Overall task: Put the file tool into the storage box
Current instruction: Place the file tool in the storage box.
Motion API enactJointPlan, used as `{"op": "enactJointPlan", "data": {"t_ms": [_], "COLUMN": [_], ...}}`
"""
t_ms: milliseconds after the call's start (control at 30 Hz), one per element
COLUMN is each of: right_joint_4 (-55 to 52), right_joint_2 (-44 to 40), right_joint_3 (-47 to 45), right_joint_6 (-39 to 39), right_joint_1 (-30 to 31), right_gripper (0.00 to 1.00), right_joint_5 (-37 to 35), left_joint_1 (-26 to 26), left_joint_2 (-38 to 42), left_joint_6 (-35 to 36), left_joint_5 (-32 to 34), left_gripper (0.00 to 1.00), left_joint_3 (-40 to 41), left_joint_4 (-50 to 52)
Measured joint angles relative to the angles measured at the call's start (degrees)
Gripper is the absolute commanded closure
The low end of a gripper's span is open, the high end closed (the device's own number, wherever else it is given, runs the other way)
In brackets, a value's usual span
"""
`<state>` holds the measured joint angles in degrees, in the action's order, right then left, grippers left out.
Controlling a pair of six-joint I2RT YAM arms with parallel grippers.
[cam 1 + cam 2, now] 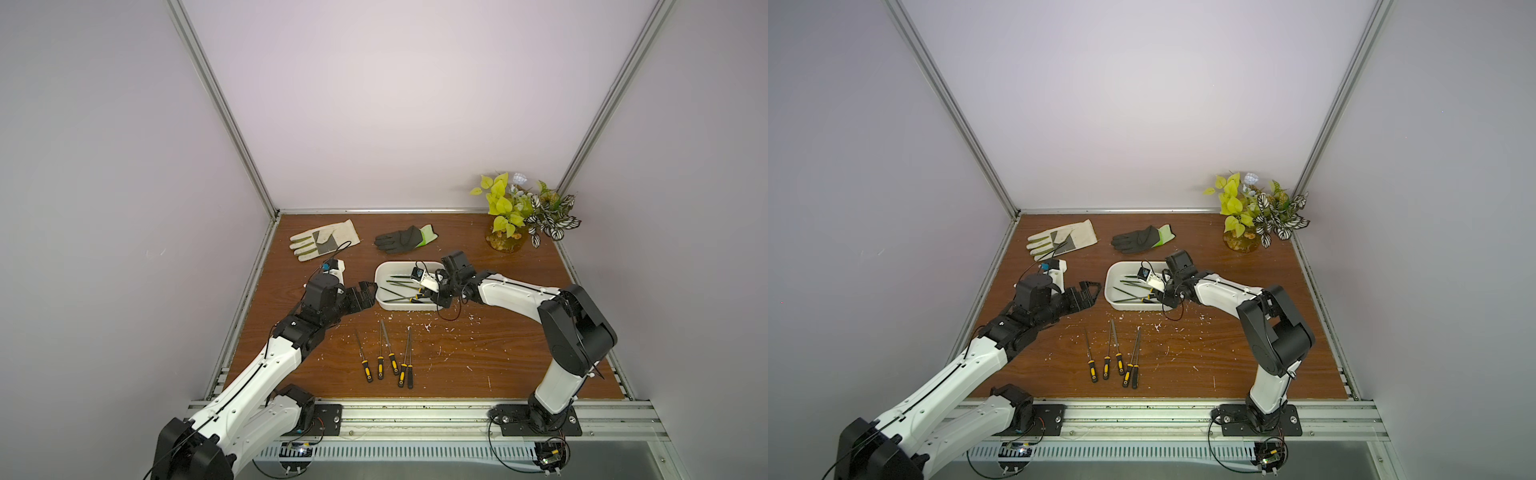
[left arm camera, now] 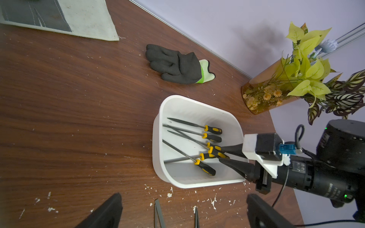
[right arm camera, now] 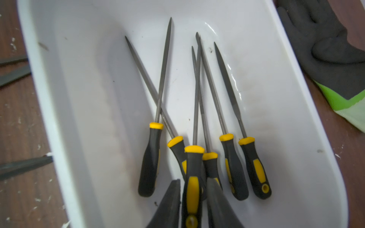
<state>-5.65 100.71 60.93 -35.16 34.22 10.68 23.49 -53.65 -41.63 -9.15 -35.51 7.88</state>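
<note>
Left gripper (image 1: 369, 296) hangs with its jaws spread wide and nothing between them, at 9 o'clock of the box (image 2: 157, 150), just beside its rim. At 10 o'clock I see a white glove (image 1: 324, 243) flat on the table (image 1: 498, 353). Five spare files (image 1: 380, 368) lie side by side at 6 o'clock, tips toward the box. A black glove (image 1: 405, 239) sits at 12 o'clock. From 3 o'clock the right gripper (image 3: 193, 180) sits low in the box, jaws slightly parted on either side of one file (image 3: 192, 189); I make out thin gaps beside its handle. That file is inside the box, its blade among five boxed files (image 2: 213, 129). A plant (image 1: 519, 212) stands at 2 o'clock, well apart from it.
</note>
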Motion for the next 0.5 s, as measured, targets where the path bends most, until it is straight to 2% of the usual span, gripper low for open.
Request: {"op": "enactJointPlan", "data": {"t_ms": [100,267,367,500], "right_joint_4": [-0.4,-0.3,-0.2,-0.7], "right_joint_2": [0.0,0.0,-0.7,-4.7], "right_joint_3": [0.7,2.5,3.7,4.1], "right_joint_6": [0.9,4.0,8.2,17.7], "right_joint_1": [0.0,0.0,0.0,0.2], "right_gripper": [0.59,0.57,0.57,0.57], "right_joint_5": [-1.2,-5.2,-7.5,-8.3], "left_joint_1": [0.0,0.0,0.0,0.0], "left_joint_2": [-0.1,0.1,0.2,-0.3], "left_joint_6": [-0.2,-0.5,-0.6,-0.6], "left_joint_5": [-0.1,-0.1,-0.2,-0.9], "left_gripper": [0.0,0.0,0.0,0.0], "left_joint_3": [0.0,0.0,0.0,0.0], "left_joint_4": [0.0,0.0,0.0,0.1]}}
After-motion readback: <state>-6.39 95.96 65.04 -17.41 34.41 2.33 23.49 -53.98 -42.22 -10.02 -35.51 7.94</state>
